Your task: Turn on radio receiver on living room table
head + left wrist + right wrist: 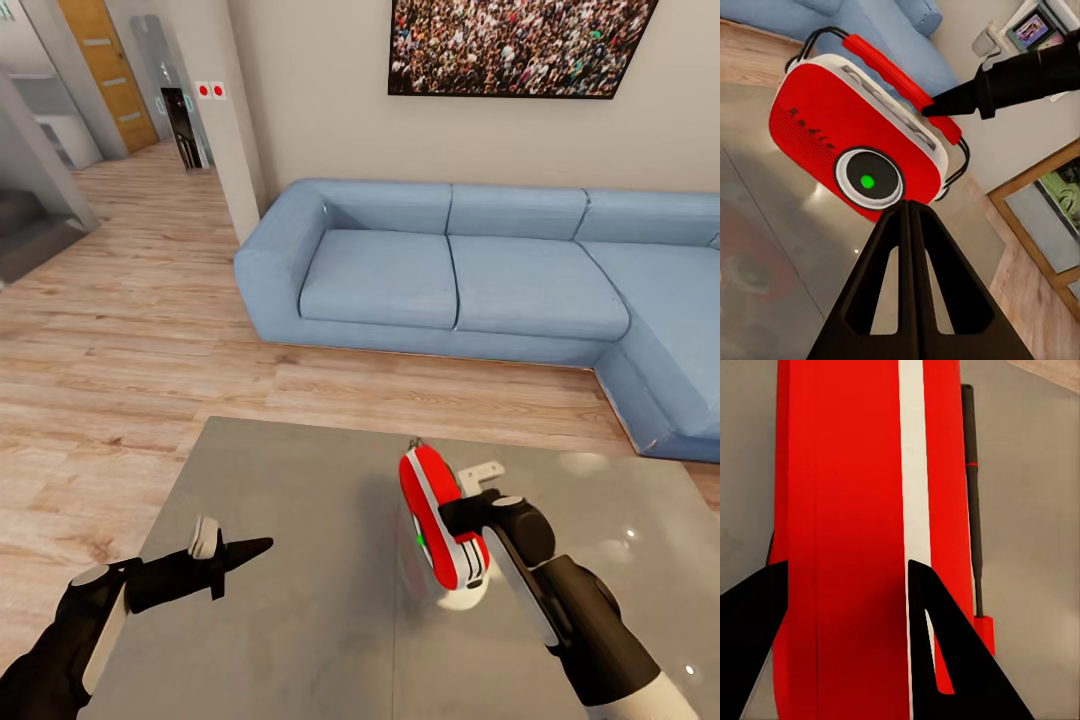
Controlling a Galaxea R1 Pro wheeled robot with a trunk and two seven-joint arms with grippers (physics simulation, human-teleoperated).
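My right claw (462,545) clamped on radio (436,520), held just above worktop (300,480) mid-right. Left claw (240,553) fingers together, pointing at dial w/ green light (867,181). Blue sofa (480,275) behind.

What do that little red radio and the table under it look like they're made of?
The radio looks like glossy red plastic with white trim; its smooth, even shine suggests that. The table has a polished grey top, perhaps glass or lacquer: it mirrors the radio and room lights. Being simulator renders, these are only guesses.
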